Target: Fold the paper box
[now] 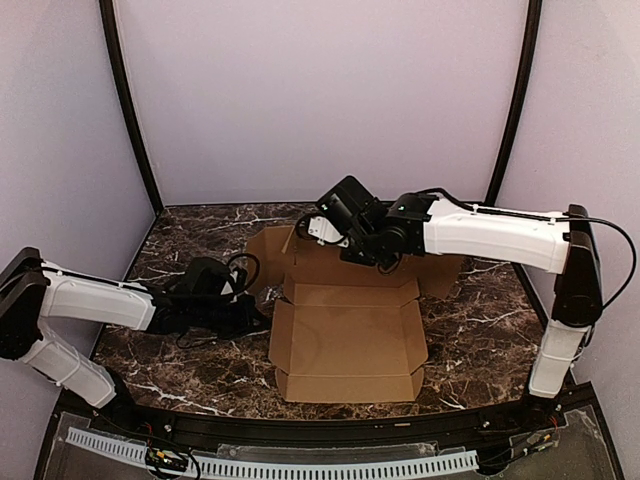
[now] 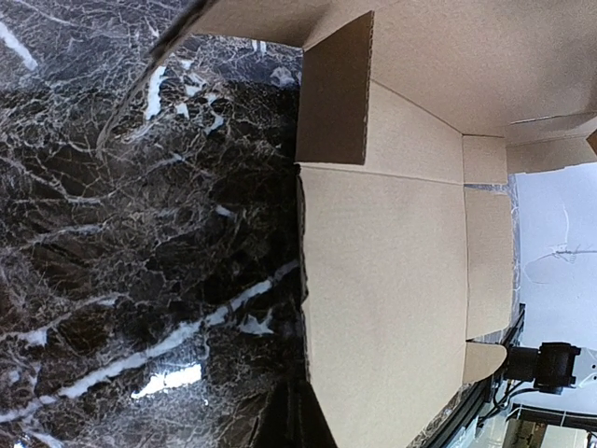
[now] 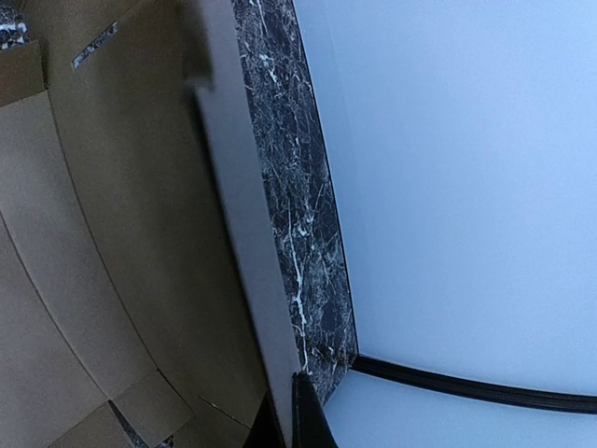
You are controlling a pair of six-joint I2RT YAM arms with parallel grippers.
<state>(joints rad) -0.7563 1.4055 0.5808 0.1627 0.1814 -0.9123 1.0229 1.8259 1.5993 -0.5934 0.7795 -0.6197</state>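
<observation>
The paper box (image 1: 345, 340) is plain brown cardboard, lying half folded in the middle of the table with its low walls raised and its lid panel spread behind. My left gripper (image 1: 254, 312) is at the box's left wall. In the left wrist view its dark fingers (image 2: 284, 425) are closed together at the wall's edge (image 2: 303, 280). My right gripper (image 1: 322, 228) is at the back middle of the lid panel. In the right wrist view its fingers (image 3: 312, 429) pinch the raised flap's thin edge (image 3: 233, 187).
The dark marble table (image 1: 190, 250) ends at pale lavender walls on three sides, with black corner posts (image 1: 130, 110). A further box flap (image 1: 440, 275) lies under my right arm. A perforated white rail (image 1: 300, 468) runs along the near edge.
</observation>
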